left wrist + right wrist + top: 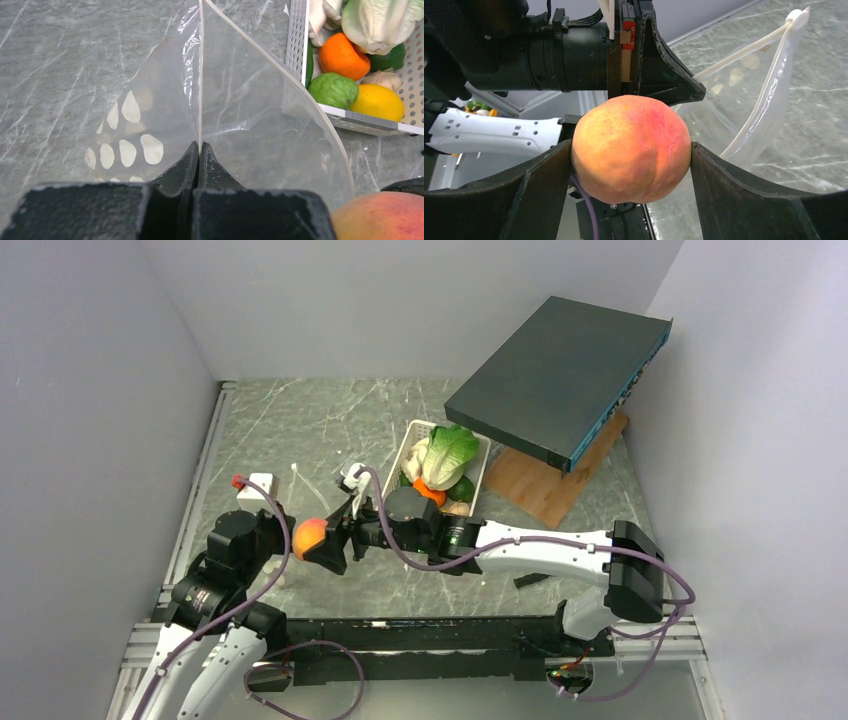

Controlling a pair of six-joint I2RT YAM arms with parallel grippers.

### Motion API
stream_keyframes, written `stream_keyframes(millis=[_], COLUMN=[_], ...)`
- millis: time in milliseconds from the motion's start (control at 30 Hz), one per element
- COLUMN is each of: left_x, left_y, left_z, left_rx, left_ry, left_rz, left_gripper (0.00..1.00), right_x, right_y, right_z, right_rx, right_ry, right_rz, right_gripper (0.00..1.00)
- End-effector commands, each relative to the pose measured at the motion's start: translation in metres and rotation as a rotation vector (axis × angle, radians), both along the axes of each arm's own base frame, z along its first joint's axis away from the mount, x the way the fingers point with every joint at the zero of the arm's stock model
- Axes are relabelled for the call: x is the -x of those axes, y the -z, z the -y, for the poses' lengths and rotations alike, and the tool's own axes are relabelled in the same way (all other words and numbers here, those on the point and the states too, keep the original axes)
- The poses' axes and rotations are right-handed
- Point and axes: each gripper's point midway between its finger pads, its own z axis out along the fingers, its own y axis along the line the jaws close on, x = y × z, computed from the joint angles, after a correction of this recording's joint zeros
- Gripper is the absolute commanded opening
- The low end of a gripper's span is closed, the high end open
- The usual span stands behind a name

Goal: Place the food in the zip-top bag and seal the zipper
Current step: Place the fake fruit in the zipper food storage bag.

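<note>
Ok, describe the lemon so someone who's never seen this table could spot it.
Look for the white slotted basket beside the clear bag. Against its wall lies the lemon, next to a bumpy green custard apple. It's the only smooth yellow piece in there.

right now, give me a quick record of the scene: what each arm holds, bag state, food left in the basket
left jaws: shut on the rim strip of the zip-top bag
right jaws: clamped on the peach
bag mouth: open, unsealed
peach position: beside the mouth, not inside
food in bag: none visible
basket: lettuce, orange bell pepper, custard apple, lemon, others partly hidden
</note>
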Motion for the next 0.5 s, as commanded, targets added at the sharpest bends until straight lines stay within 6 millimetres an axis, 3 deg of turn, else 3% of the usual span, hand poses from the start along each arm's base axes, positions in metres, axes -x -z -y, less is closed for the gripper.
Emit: stream_keyframes(millis=[0, 100, 233, 333, 467], left_x=[-0.003, -0.001, 0.001, 0.001, 0.003], left_y=[-0.017, -0.020, -0.022, -0.023, -0.026], left_z=[0.006, 0.006, 0.007, 0.007, 0.007], left_rx=[0.043, 0.049, 0.056, 0.056, 0.061], left_ry=[0.017, 0.021, 0.030, 0.031, 0.035], left_rz=[0.069, 0.089, 0.101, 0.102, 0.116], left_gripper=[0.00, 0.00, 0.00, 0.00, 0.00], right_x=[-0.011, -0.008, -0.001, -0.016, -0.040], right_y=[-0.010, -0.008, -0.005, 0.005, 0.037], right_z=[-0.008, -0.013, -0.017, -0.012, 0.000], right_rx=[0.025, 0.052, 0.070, 0.106, 0.205], right_ry=[0.090, 0.101, 0.115, 0.220, 0.356], right_rz=[0.084, 0.118, 0.157, 0.156, 0.180], right_gripper=[0.15, 0.22, 0.23, 0.24, 0.23])
